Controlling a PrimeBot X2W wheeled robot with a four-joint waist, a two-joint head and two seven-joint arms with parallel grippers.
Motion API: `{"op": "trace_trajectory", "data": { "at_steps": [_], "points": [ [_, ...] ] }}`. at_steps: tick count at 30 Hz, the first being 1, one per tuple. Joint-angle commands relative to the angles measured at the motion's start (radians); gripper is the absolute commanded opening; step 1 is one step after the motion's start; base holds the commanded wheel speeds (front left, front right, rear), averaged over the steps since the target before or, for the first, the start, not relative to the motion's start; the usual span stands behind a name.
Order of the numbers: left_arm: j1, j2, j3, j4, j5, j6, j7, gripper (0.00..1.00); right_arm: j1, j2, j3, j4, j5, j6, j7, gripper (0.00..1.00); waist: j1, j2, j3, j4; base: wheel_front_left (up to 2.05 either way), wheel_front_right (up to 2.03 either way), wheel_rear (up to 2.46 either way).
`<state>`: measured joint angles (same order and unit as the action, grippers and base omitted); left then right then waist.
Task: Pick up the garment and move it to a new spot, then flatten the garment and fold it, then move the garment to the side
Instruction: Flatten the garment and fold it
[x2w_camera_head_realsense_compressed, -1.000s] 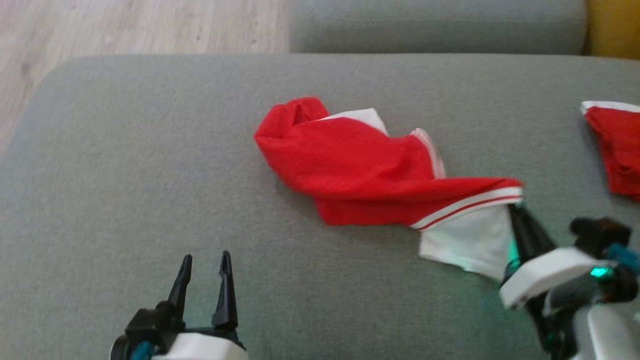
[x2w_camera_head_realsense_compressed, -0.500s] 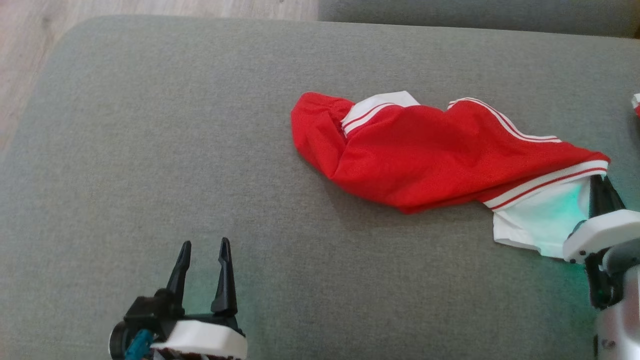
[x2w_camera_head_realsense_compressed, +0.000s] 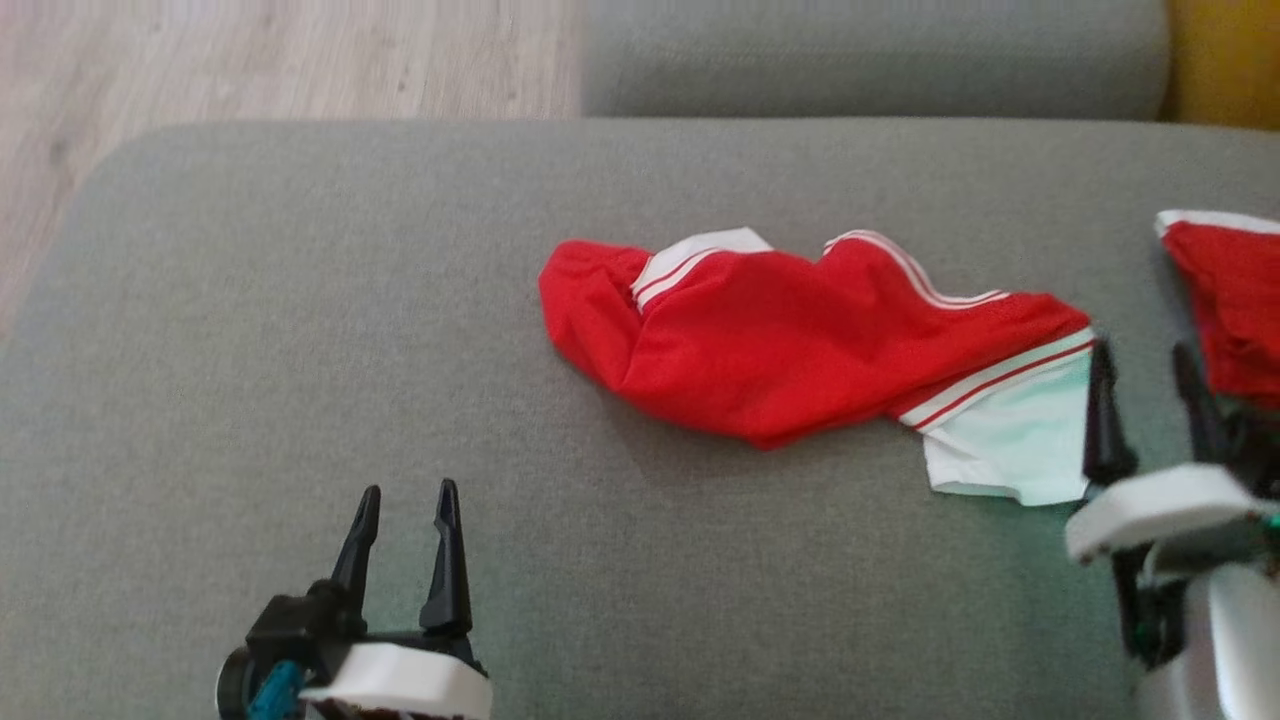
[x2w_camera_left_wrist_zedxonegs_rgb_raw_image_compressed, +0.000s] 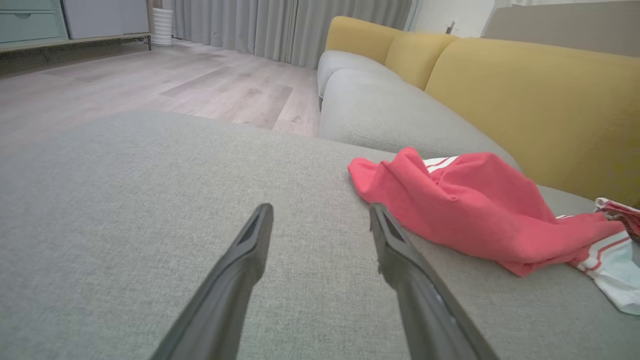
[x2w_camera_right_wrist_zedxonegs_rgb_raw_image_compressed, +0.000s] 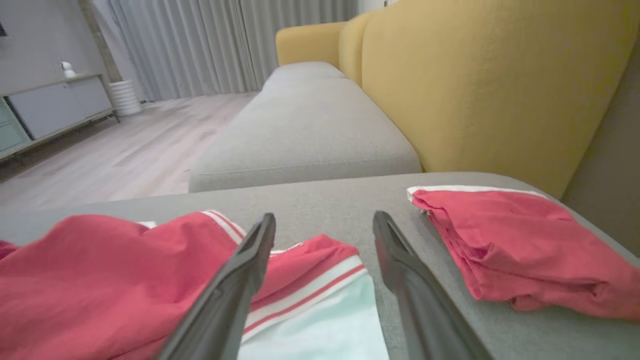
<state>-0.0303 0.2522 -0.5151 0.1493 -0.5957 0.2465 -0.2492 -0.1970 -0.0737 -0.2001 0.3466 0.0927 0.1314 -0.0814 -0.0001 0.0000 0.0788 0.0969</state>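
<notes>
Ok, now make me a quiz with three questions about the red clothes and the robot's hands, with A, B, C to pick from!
1. Where does the crumpled garment lie? A in a basket; B on the grey cushion; C on a table.
2. How many red garments are on it? A one; B two; C four.
3. How is the right hand? A open; B shut on the garment; C holding a cup.
Answers: B, grey fabric lies all round it; B, a second garment lies to its right; A, its fingers stand apart, pinching nothing.
</notes>
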Motion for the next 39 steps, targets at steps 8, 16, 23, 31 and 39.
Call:
{"op": "trace_trajectory", "data": {
  "at_steps": [8,16,23,31,39],
  "points": [
    [0.005,0.027,0.033,-0.043,0.007,0.006,0.000,1.00,0.145,0.023,0.104,-0.191,0.012,-0.001,-0.003,1.00,0.0001,0.0000,-0.072,-0.040,0.00,0.00,0.00],
    [-0.158,-0.003,-0.041,-0.024,0.038,-0.043,0.092,1.00,0.159,0.023,0.167,-0.287,0.043,-0.001,0.022,1.00,0.0001,0.0000,0.004,-0.079,0.00,0.00,0.00],
    [-0.377,-0.050,-0.049,0.113,0.040,-0.081,0.163,1.00,0.106,0.023,0.198,-0.325,0.031,-0.001,0.032,1.00,0.0001,0.0000,0.095,-0.139,0.00,0.00,0.00],
    [-0.506,-0.061,-0.021,0.298,0.011,-0.075,0.248,1.00,0.070,0.023,0.219,-0.327,0.037,-0.001,0.026,1.00,0.0001,0.0000,0.168,-0.195,0.00,0.00,0.00],
    [-0.549,-0.085,-0.012,0.382,-0.029,-0.109,0.258,0.00,0.055,0.023,0.210,-0.305,0.041,-0.001,0.005,1.00,0.0001,0.0000,0.181,-0.212,0.00,0.00,0.00]
  ]
}}
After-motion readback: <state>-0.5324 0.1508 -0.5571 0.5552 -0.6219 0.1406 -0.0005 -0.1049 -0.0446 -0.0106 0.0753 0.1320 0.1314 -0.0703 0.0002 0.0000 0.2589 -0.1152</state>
